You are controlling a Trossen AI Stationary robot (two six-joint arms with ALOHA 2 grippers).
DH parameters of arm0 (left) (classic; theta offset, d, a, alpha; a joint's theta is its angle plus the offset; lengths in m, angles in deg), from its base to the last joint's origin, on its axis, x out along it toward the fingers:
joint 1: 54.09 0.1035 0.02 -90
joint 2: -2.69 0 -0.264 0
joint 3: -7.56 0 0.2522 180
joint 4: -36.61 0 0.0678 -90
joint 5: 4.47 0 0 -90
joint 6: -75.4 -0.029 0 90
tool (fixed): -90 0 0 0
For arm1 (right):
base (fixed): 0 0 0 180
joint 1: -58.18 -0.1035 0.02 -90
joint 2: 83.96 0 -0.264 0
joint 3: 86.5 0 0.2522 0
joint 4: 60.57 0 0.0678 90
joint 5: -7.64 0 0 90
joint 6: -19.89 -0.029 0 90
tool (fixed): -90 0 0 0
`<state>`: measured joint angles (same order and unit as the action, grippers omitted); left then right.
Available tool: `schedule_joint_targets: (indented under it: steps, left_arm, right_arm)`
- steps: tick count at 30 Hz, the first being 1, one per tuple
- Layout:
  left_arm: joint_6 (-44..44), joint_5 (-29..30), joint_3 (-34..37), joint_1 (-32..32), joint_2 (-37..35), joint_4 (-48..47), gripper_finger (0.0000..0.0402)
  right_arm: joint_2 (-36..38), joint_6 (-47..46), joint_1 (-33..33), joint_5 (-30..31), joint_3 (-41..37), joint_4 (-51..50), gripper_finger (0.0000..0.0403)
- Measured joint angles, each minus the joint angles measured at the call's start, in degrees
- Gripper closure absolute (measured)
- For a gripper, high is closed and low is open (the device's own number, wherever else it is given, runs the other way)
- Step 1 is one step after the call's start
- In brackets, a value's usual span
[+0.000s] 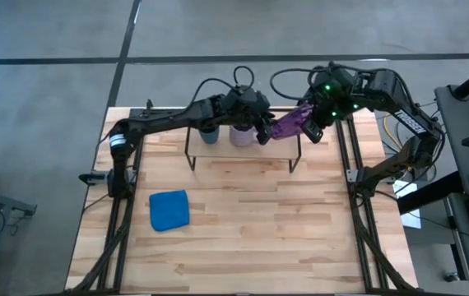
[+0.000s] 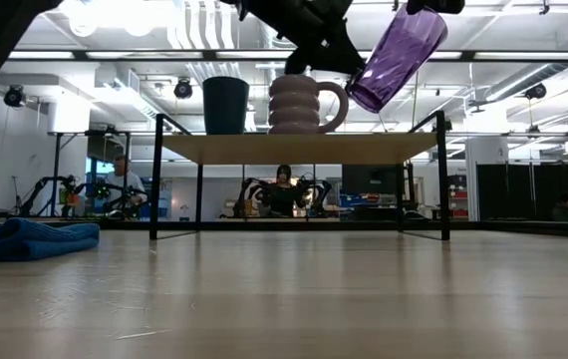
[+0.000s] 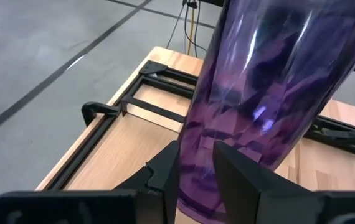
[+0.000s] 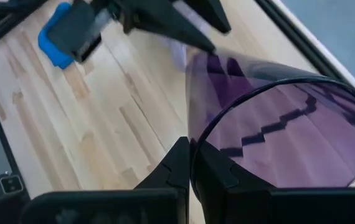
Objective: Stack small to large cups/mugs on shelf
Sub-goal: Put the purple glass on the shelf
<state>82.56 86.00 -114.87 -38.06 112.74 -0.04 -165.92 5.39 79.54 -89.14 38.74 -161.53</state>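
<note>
Low view: tumbler [image 2: 396, 56] tilted above shelf [image 2: 299, 149].

The high view looks straight down from well above on the whole wooden tabletop [image 1: 243, 214], both arms and the shelf [image 1: 243, 156] at its far edge, while the low view sits at tabletop height near the front edge and faces level across to that same shelf [image 2: 299, 149] and the room behind. The left wrist view looks from very close along the purple tumbler [image 3: 258, 106] towards a table corner and the floor. The right wrist view looks close into the tumbler's open mouth [image 4: 289, 137], down at the tabletop and the blue cloth [image 4: 56, 43], which the high view [image 1: 169, 210] and low view [image 2: 25, 239] share.
</note>
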Motion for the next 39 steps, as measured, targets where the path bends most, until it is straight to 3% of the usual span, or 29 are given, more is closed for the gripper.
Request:
schedule_joint_targets:
  steps: [14, 29, 39]
  left_arm:
    - [0.02, -1.25, 0.00, 0.00, 0.08, -0.05, 0.0318]
    - [-0.07, -1.42, 0.04, 0.90, 0.08, -0.49, 0.0318]
    - [-0.11, -1.37, 0.04, 1.33, 0.08, -0.62, 0.0318]
  right_arm:
    - [-0.44, 1.29, 0.04, 1.26, -2.86, 9.82, 0.0394]
    - [-6.22, 3.17, -0.04, 5.82, -2.42, 9.78, 0.0394]
    - [-8.50, 3.19, -0.07, 5.81, -2.42, 9.48, 0.0394]
